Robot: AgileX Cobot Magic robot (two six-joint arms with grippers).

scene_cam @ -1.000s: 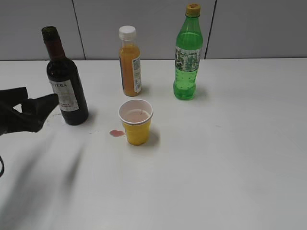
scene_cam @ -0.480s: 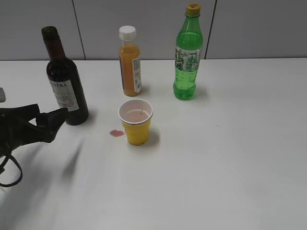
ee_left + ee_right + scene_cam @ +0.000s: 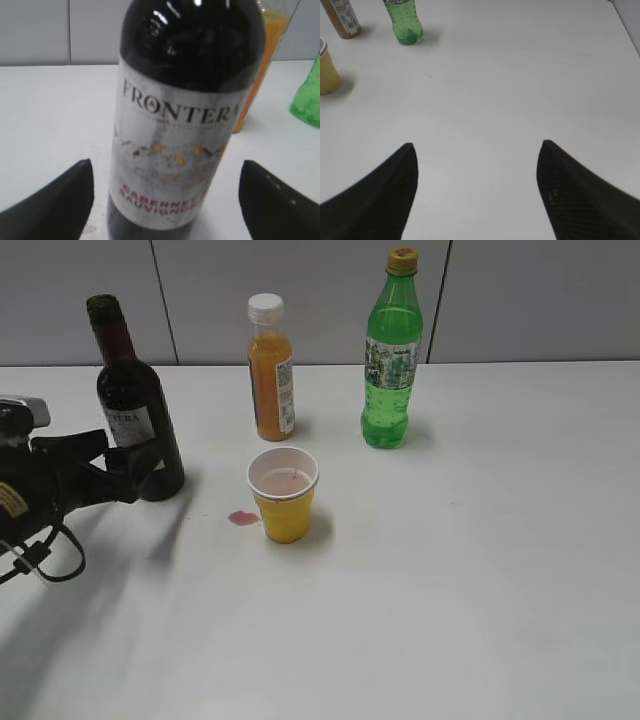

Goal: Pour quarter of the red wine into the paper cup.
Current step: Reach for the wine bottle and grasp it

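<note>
In the exterior view the wine stood upright at the left of the white table, uncapped, its label facing the left claw. That claw reached in from the left edge at the height of the bottle's lower body, its dark fingers spread, one fingertip lying in front of the glass near the base. The cup stood upright near the table's middle, to the right of the wine and apart from it, with a little pale liquid inside. A small red spill lay on the table just left of the cup. Behind the cup stood a juice bottle and, further right, a green bottle.

In the left wrist view the wine filled the frame between the two fingers, each clear of the glass with white table showing in the gaps; the claw was wide open and held nothing.

In the right wrist view the right claw was also wide open and empty above bare table, with the cup at the left edge, well away
</note>
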